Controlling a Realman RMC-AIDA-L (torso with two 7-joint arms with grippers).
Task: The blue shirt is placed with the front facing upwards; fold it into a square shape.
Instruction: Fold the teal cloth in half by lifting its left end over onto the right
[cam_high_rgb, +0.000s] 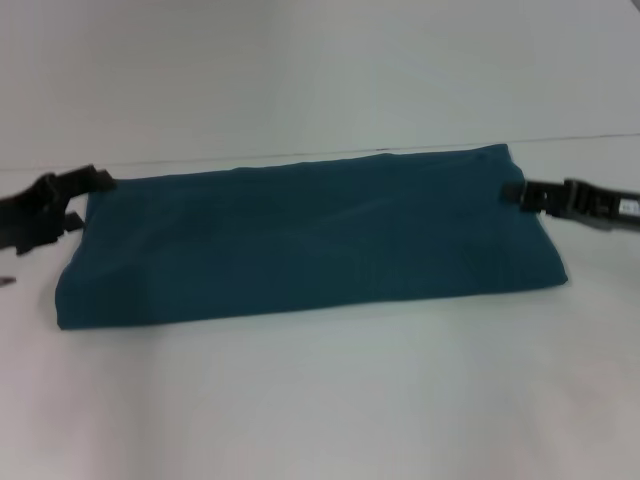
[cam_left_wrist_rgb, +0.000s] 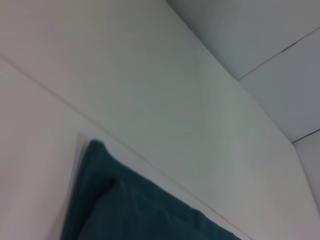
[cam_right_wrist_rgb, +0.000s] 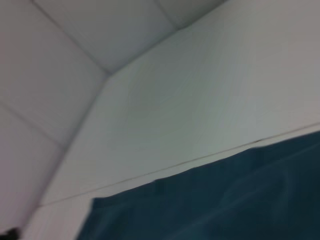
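Note:
The blue shirt (cam_high_rgb: 310, 235) lies on the white table (cam_high_rgb: 320, 400) as a long, flat teal band running left to right, with only plain cloth showing and no print or collar in sight. My left gripper (cam_high_rgb: 85, 200) is at the band's far left corner, held above it. My right gripper (cam_high_rgb: 515, 192) is at the band's right end near the far corner, its tip above the cloth. A corner of the shirt shows in the left wrist view (cam_left_wrist_rgb: 140, 210), and a straight edge of it shows in the right wrist view (cam_right_wrist_rgb: 225, 200).
A pale wall (cam_high_rgb: 300, 70) rises just behind the table's far edge, close to the shirt's far side. White table surface stretches in front of the shirt towards me.

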